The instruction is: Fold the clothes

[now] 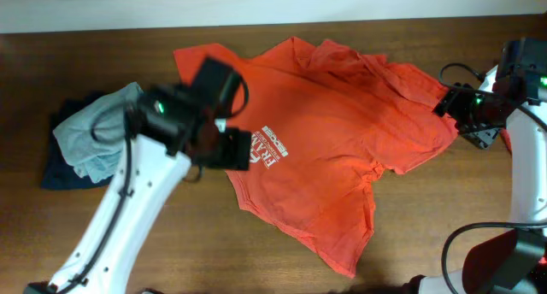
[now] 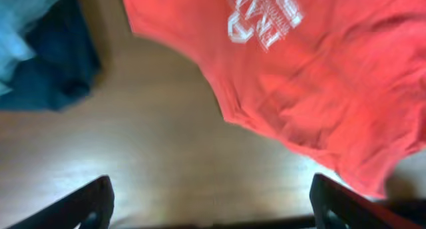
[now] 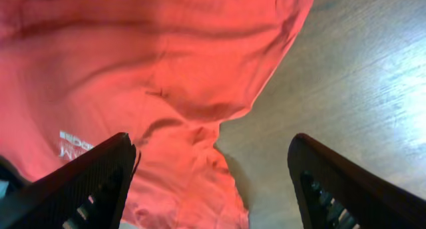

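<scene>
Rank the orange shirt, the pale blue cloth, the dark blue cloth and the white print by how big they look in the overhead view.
1. orange shirt
2. pale blue cloth
3. dark blue cloth, going by what shows; part lies hidden under the pale one
4. white print

The brown wooden table (image 1: 205, 243) carries a red-orange T-shirt (image 1: 333, 132) spread rumpled across its middle, white print up, with one corner reaching toward five o'clock. At nine o'clock, apart from the shirt, lies a dark blue garment (image 1: 60, 170) with a pale grey-blue cloth (image 1: 90, 136) heaped on it.
</scene>
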Controlling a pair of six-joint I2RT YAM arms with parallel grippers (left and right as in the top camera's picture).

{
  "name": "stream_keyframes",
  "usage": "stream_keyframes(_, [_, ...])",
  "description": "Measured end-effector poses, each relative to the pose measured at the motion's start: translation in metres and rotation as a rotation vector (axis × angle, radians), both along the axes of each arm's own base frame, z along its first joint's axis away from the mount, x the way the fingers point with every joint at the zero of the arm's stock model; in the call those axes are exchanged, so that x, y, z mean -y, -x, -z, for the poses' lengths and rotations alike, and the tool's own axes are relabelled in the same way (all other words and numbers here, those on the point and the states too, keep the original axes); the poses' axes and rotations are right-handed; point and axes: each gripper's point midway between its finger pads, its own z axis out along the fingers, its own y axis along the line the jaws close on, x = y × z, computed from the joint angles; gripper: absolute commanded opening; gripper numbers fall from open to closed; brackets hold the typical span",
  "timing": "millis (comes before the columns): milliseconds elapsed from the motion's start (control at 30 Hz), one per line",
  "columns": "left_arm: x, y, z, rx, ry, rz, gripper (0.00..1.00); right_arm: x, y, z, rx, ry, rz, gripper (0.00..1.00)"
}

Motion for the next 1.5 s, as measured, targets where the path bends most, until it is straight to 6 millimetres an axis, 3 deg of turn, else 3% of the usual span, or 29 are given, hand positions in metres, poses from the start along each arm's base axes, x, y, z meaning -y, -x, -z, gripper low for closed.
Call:
stream_keyframes(67, [0.010,-0.004,0.029,0.009,0.055,-0.022,0.94,0.000,0.000,0.000,0.000,0.001,-0.002,0.75])
stream_keyframes(100, [0.017,-0.004,0.054,-0.008,0.090,-0.034,0.94,0.000,0.000,0.000,0.001,0.001,-0.004,0.75])
stream_keyframes(133, [0.022,0.005,0.087,-0.070,0.118,-0.050,0.94,0.000,0.000,0.000,0.000,0.000,-0.004,0.75])
stream_keyframes(200, [0.026,0.020,0.128,-0.157,0.156,-0.069,0.94,0.000,0.000,0.000,0.001,0.001,-0.004,0.75])
stream_keyframes(267, [0.029,0.035,0.160,-0.233,0.201,-0.093,0.93,0.000,0.000,0.000,0.000,0.000,-0.004,0.75])
stream_keyframes(333, [0.031,0.039,0.176,-0.258,0.246,-0.112,0.93,0.000,0.000,0.000,0.000,0.001,-0.005,0.75])
stream_keyframes(533, [0.033,0.020,0.189,-0.248,0.324,-0.169,0.89,0.000,0.001,0.000,-0.002,0.000,-0.004,0.75])
stream_keyframes(567, [0.033,0.018,0.193,-0.253,0.327,-0.172,0.80,0.000,0.001,0.000,-0.002,0.000,-0.004,0.75])
stream_keyframes(767, [0.039,0.021,0.222,-0.356,0.345,-0.217,0.68,-0.001,0.003,0.001,-0.013,-0.004,-0.005,0.75])
stream_keyframes(867, [0.037,0.019,0.223,-0.370,0.363,-0.251,0.38,-0.001,0.004,0.001,-0.016,-0.005,-0.004,0.75])
stream_keyframes(900, [0.035,0.018,0.224,-0.375,0.368,-0.260,0.17,-0.002,0.004,0.001,-0.017,-0.005,-0.004,0.75])
stream_keyframes(967, [0.030,0.017,0.228,-0.391,0.375,-0.283,0.02,-0.002,0.005,0.001,-0.019,-0.006,-0.005,0.75])
stream_keyframes(1200, [0.006,0.022,0.233,-0.433,0.350,-0.316,0.01,-0.002,0.005,0.001,-0.020,-0.006,-0.005,0.75])
stream_keyframes(1367, [-0.036,0.006,0.232,-0.400,0.363,-0.402,0.01,-0.002,0.005,0.001,-0.020,-0.006,-0.004,0.75])
stream_keyframes(1500, [-0.083,-0.020,0.228,-0.312,0.330,-0.467,0.01,-0.002,0.005,0.001,-0.019,-0.006,-0.004,0.75])
